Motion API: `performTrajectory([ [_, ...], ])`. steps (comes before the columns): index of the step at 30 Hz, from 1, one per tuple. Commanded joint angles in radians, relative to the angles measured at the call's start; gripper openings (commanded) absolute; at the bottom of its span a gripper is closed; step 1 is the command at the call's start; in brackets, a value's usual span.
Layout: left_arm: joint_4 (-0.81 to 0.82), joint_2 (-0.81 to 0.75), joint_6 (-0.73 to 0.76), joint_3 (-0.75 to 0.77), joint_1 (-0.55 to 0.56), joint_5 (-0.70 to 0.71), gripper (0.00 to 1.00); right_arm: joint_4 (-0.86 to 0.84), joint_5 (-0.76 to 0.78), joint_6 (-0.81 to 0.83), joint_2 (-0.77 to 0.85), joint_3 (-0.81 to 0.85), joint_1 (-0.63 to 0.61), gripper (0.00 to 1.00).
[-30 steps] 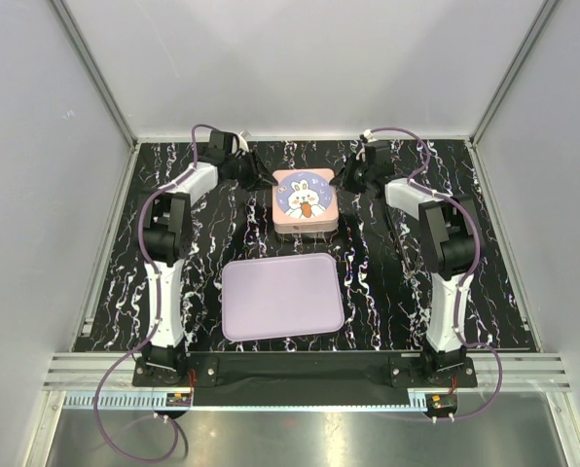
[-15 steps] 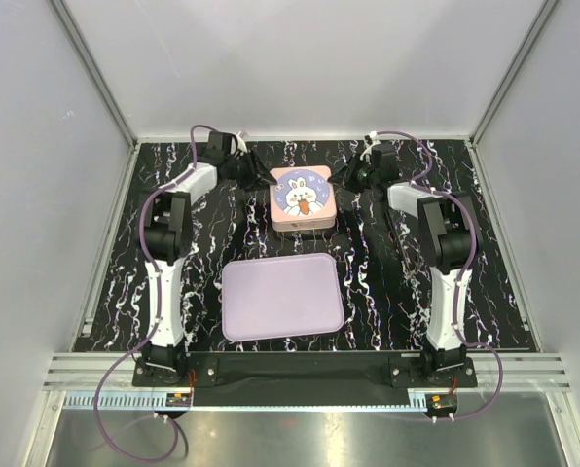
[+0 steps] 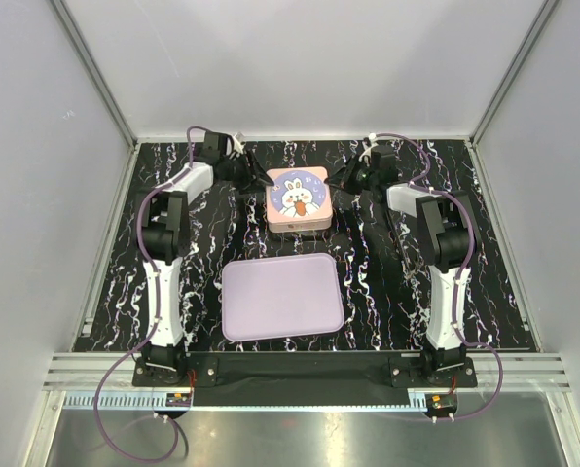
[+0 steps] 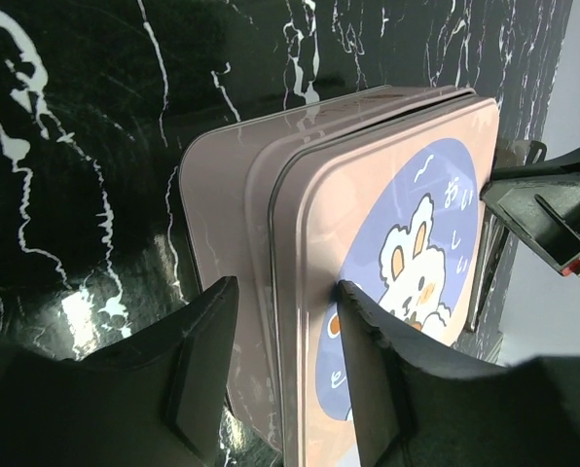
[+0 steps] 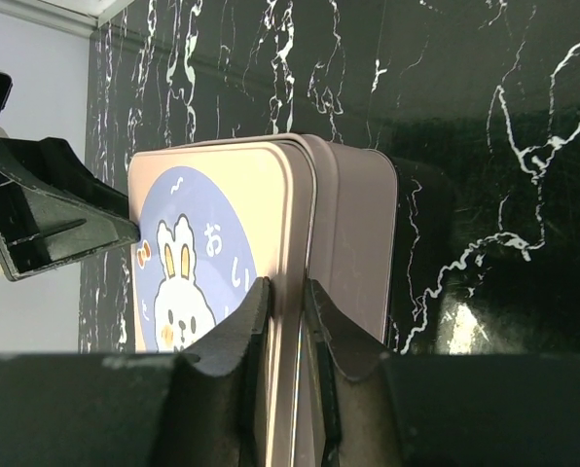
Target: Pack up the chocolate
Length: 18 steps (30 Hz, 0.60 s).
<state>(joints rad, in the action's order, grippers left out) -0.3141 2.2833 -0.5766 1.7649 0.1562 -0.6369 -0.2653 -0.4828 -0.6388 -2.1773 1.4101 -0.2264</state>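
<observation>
A pink square tin (image 3: 297, 197) with a bunny lid stands shut at the back middle of the table. No chocolate pieces show in any view. My left gripper (image 3: 257, 177) is at the tin's left side. In the left wrist view its jaws (image 4: 285, 292) stand apart astride the edge of the tin (image 4: 387, 224), one finger over the lid and one beside the wall. My right gripper (image 3: 341, 180) is at the tin's right side. In the right wrist view it (image 5: 288, 292) is pinched on the rim of the lid (image 5: 212, 224).
An empty lilac tray (image 3: 282, 297) lies in front of the tin, between the two arm bases. The black marbled table (image 3: 387, 292) is fenced by white walls on three sides.
The tin has shifted a little to the left, and both grippers have moved with it.
</observation>
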Motion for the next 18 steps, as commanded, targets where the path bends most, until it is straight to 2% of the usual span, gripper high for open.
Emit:
performTrajectory([
  [1,-0.04,-0.089,0.027,-0.002,-0.029,0.008,0.51,0.245,-0.005,0.025,-0.052,-0.059,-0.037,0.1],
  [8,-0.071,-0.18,0.034,0.025,-0.049,0.059,0.52,0.241,0.007,0.002,-0.038,-0.076,-0.036,0.1],
  [13,-0.074,-0.182,0.044,0.028,-0.032,0.075,0.49,0.235,0.01,-0.002,-0.042,-0.069,-0.036,0.1],
  [18,-0.057,-0.134,0.067,0.039,-0.015,0.002,0.47,0.235,0.01,-0.002,-0.042,-0.054,-0.036,0.11],
])
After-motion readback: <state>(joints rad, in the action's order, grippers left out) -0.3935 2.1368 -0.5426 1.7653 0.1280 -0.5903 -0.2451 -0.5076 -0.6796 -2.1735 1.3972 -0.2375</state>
